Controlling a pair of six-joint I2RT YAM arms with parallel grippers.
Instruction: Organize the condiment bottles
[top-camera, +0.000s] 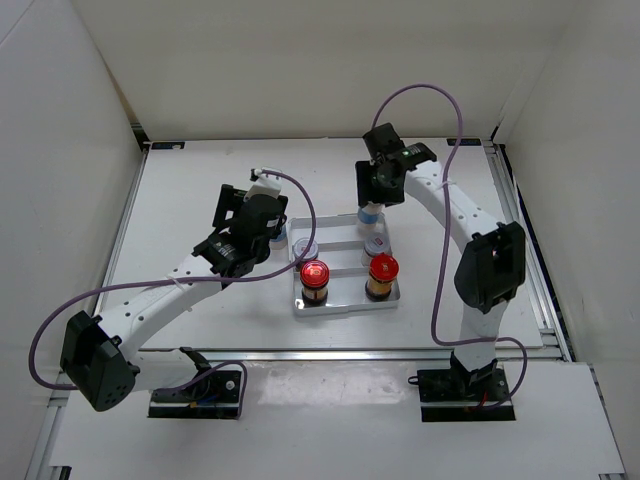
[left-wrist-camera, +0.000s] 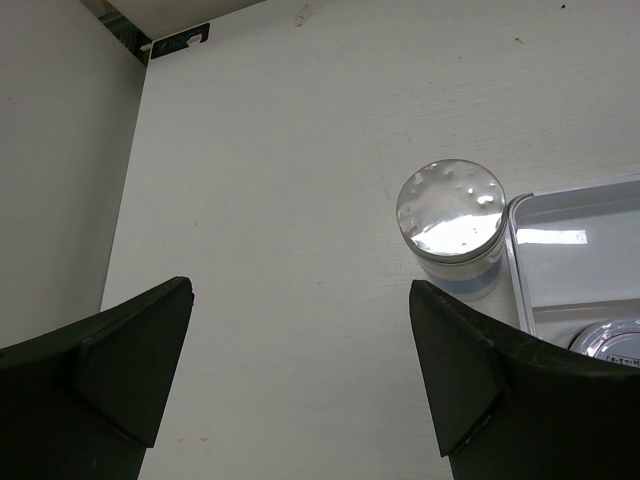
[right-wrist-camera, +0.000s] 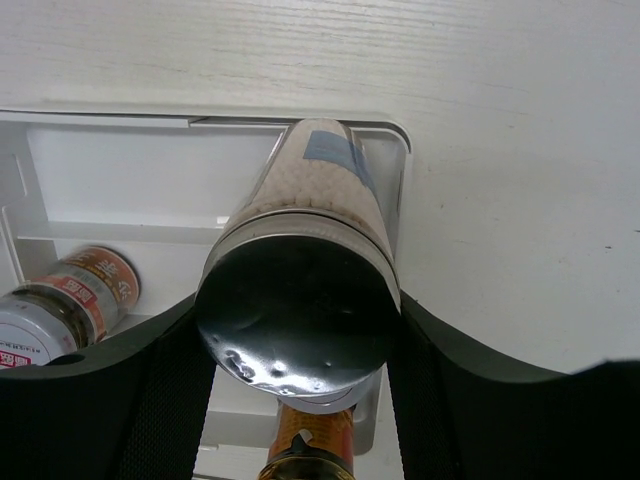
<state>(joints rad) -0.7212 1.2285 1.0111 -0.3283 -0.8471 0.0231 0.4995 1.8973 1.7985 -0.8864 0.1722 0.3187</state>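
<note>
The silver bottle hangs over the far right corner of the tray, cap toward the wrist camera and base down by the corner rim. The right claw is closed on it just under the cap, 1 finger on each side. We judge the step in hand to be setting this bottle into that back corner, and we cannot tell whether its base already touches the tray floor. To do it well we would hold the bottle upright and bring it straight down with the base wholly inside the rim. The corner is tight, and a base caught on the rim could tip the bottle out onto the table. We would open the claw only once the bottle stands by itself, and only just enough, because a jar sits in the tray to 1 side and a red bottle stands close on the near side. Then we would lift straight up. The left claw is wide open and holds nothing, above the table near the 2nd silver bottle, which stands just outside the tray's left rim. We would hold that arm back until the right one is clear of the tray.
</note>
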